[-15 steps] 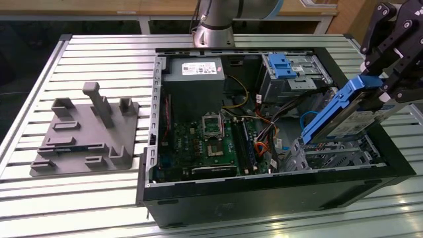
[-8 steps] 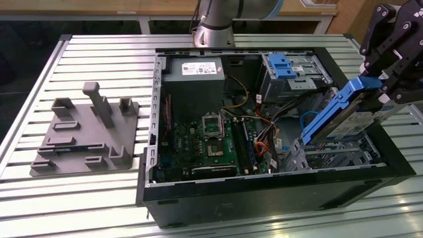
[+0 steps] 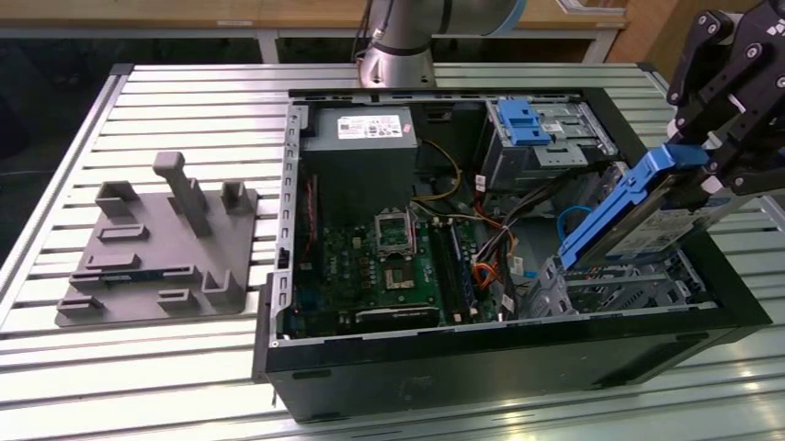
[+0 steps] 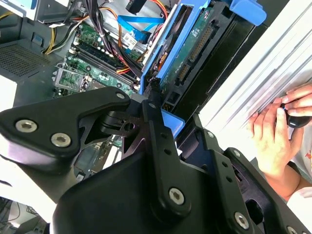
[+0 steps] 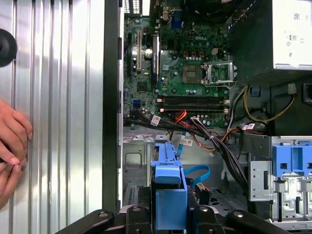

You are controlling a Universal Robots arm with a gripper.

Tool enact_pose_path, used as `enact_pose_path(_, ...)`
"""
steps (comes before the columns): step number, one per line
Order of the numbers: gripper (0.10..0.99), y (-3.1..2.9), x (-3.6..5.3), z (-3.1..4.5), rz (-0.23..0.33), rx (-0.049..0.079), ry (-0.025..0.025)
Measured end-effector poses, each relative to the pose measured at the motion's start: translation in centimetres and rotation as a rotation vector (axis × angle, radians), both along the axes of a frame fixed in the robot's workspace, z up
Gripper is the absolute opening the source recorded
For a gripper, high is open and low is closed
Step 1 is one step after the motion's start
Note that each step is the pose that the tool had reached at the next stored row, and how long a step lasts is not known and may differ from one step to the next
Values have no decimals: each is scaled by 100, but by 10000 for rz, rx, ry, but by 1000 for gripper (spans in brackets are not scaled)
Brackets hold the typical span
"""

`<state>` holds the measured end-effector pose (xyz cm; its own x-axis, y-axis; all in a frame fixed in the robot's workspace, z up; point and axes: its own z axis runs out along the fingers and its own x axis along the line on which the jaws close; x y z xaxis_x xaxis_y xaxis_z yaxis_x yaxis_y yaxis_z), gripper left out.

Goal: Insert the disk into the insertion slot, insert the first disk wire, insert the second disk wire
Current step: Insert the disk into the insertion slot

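while gripper (image 3: pixel 689 154) clasps disk (image 3: pixel 620 211), tilted over insertion slot (image 3: pixel 631 292)

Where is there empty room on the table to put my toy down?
The slatted table is bare on the exterior view's left, around the grey fixture plate, up to the computer case. Inside the case is crowded with a circuit board and wires, and the gripper holds the disk there.

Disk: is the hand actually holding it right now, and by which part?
Yes. The hand grips the disk by the upper end of its blue frame. The disk hangs tilted over the drive cage.
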<state>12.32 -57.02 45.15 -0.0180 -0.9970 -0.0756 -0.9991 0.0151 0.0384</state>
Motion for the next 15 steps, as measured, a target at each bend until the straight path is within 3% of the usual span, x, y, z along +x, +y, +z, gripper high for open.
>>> enact_pose_path(15, 361, -16, 0, -35, 0, 0, 0)
